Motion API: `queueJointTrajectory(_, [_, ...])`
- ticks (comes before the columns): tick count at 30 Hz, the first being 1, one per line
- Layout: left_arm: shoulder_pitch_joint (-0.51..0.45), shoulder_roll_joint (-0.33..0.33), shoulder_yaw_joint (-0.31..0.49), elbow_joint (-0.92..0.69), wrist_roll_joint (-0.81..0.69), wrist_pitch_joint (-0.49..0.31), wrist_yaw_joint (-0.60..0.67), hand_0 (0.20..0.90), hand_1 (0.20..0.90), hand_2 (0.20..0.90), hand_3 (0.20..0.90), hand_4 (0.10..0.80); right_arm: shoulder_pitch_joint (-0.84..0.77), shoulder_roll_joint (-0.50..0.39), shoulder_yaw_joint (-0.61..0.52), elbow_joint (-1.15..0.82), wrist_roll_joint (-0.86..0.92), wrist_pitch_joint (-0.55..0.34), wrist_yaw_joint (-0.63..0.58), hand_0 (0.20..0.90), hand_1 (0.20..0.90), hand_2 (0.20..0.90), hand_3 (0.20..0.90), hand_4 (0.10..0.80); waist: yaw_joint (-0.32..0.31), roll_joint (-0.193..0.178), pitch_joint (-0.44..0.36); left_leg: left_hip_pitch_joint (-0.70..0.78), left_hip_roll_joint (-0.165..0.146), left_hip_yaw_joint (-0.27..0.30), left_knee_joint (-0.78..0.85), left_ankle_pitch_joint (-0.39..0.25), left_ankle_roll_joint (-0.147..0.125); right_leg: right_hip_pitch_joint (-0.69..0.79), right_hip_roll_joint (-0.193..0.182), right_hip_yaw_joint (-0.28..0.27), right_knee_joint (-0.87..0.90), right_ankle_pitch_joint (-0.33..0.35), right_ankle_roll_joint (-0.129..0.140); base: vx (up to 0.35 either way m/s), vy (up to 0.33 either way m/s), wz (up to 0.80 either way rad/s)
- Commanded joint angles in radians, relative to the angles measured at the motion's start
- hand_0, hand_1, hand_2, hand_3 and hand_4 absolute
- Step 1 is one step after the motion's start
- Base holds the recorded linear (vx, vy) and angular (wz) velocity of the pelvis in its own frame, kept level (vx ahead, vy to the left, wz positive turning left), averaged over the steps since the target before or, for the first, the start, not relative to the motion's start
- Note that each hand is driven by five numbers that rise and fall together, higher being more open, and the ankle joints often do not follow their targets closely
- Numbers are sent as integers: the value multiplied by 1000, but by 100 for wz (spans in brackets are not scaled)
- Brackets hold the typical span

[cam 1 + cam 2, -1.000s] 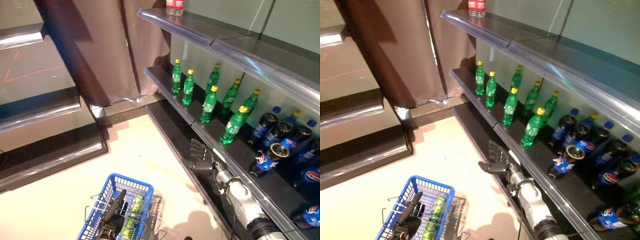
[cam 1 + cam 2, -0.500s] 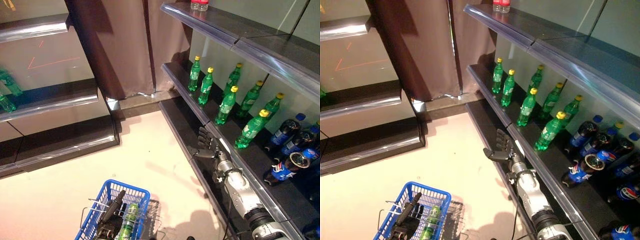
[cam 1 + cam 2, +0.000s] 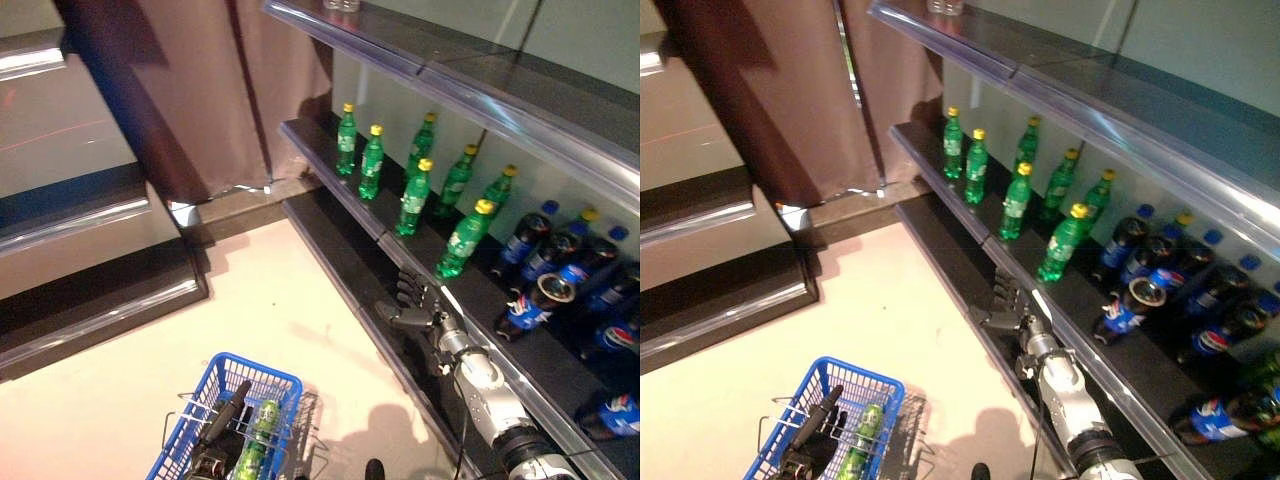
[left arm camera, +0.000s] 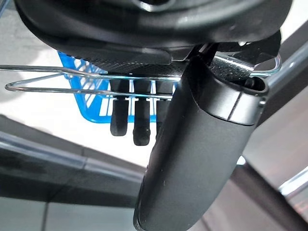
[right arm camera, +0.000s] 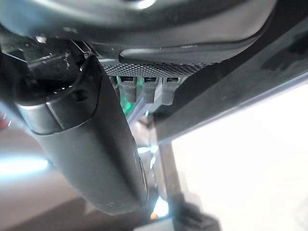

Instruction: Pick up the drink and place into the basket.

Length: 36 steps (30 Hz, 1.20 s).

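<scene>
Shelving is seen along the right side, its middle shelf carrying green bottles toward the far end and dark blue-labelled bottles toward the near end. A brown curtain is hung at the far end of the shelf, and lower dark shelves are set on the left. The pale floor is spread between them. A blue basket with wire handles is held low at the near edge of the floor. The left hand is curled around those wire handles, as is shown in its wrist view. One green drink is laid inside the basket, just beside the left hand. The right hand is held just in front of the middle shelf's front edge, near the closest green bottle, with its fingers straight and spread and nothing grasped.
</scene>
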Motion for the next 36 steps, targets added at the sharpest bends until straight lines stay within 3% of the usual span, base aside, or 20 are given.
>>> queueJointTrajectory(1, [-133,74,21,-151,27,-63,-138,300,300,300,200,100,-18,-38,-39,-139,16,-134,43,900,900,900,900,800,-25,-5,-64,-40,-67,53,72,-91,34,30,-25,28,15,-51,61,-37,0,-23])
queueJointTrajectory(8, [-144,75,24,-154,37,-56,-146,300,300,300,200,100,62,-25,-93,-208,42,-124,69,900,900,900,900,800,-89,-17,-41,-58,-75,97,124,-119,51,-8,-18,102,45,-40,73,-45,17,-37])
queueJointTrajectory(17, [-151,68,23,-169,48,-52,-155,300,300,300,200,100,133,-28,-139,-277,58,-128,87,900,900,900,900,800,-136,-24,-29,-64,-85,127,142,-133,61,-45,-9,157,66,-21,83,-22,25,-29])
queueJointTrajectory(27, [-166,58,16,-171,54,-52,-135,300,300,300,200,100,139,-30,-144,-292,54,-133,64,900,900,900,900,800,-148,-26,-34,-65,-94,133,144,-140,66,-67,-1,173,66,-8,86,2,12,-13])
queueJointTrajectory(30, [-170,59,15,-169,53,-53,-127,300,300,300,200,100,138,-28,-146,-299,39,-158,26,900,900,900,900,800,-148,-25,-34,-67,-95,132,148,-143,69,-70,-1,172,69,-8,85,0,0,0])
queueJointTrajectory(36, [-159,51,22,-173,49,-63,-109,300,300,300,200,100,134,-33,-183,-391,-132,-277,-191,900,900,900,900,800,-149,-16,-31,-68,-96,125,151,-147,72,-75,0,174,79,-13,85,24,0,0])
